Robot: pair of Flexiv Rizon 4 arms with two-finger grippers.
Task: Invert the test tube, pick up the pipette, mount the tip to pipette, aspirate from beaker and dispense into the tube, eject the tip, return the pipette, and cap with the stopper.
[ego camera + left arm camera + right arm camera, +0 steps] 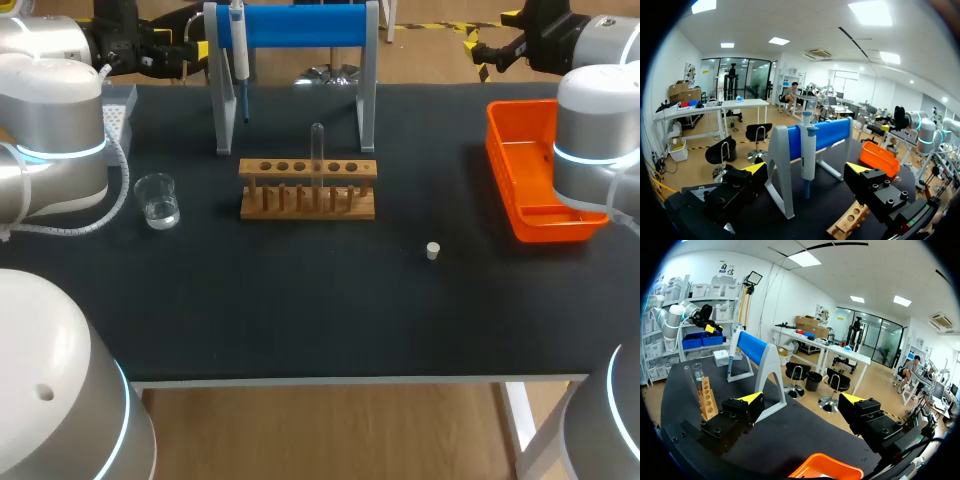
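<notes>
stage: seemingly unstarted | test tube (317, 150) in rack (262, 168); pipette (239, 45) on stand (300, 25); stopper (433, 250) loose on desk (300, 320) | left tool (806, 168) wide, empty; right tool (803, 398) likewise | every step left

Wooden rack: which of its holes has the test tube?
The fourth from the beaker's end: the test tube stands upside down in it; the others are empty.

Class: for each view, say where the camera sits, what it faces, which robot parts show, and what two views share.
Head: above and behind, looking down on the table, rack, beaker; left arm and right arm show.
Left wrist: on that arm, facing the pipette on its stand; open left claw shows.
Right wrist: on that arm, facing the stand's end; open right claw shows.
Shared: both wrist views show the rack.
</notes>
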